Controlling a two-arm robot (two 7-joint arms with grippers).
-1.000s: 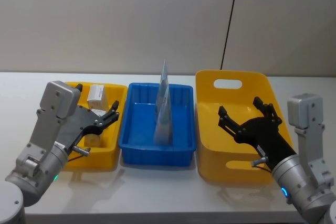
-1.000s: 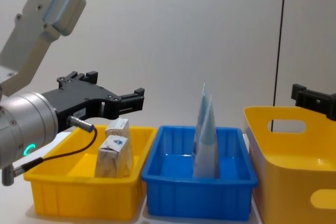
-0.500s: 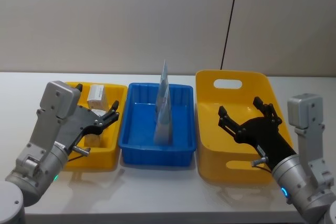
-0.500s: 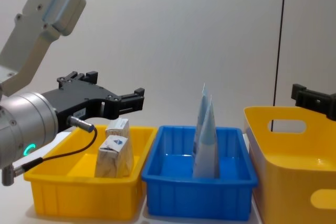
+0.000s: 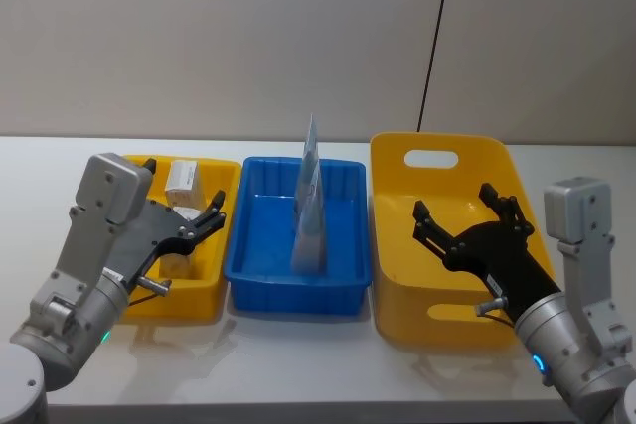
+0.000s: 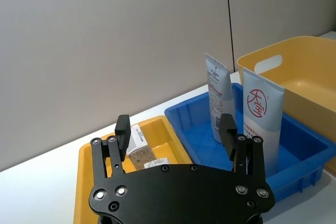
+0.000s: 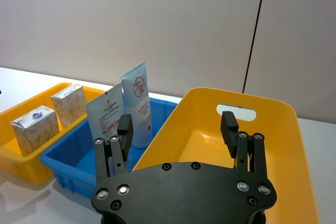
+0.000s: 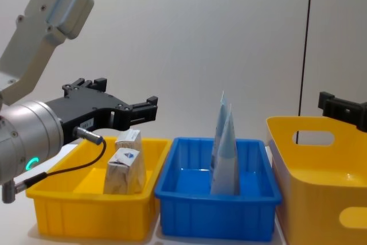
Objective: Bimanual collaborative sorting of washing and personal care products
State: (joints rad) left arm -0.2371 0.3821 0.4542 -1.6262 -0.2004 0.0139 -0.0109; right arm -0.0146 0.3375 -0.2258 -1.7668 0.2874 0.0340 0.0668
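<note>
Over the small yellow plastic bin [image 5: 184,305] on my left, my left gripper [image 5: 214,211] hangs wide open and empty above the two whitish-beige leaf-patterned block packs [image 8: 124,171] sitting inside it. My right gripper [image 5: 450,198], equally wide and empty, hovers over the large yellow plastic bin with a handle cutout [image 5: 437,320]. Two pale-blue tapering tubes [image 5: 310,215] stand upright in the blue plastic bin [image 5: 298,295] between; nothing has moved versus a second ago, so no sorting is under way.

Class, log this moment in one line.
left gripper open over small yellow bin with two packs; right gripper open over large yellow bin; two tubes upright in blue bin
</note>
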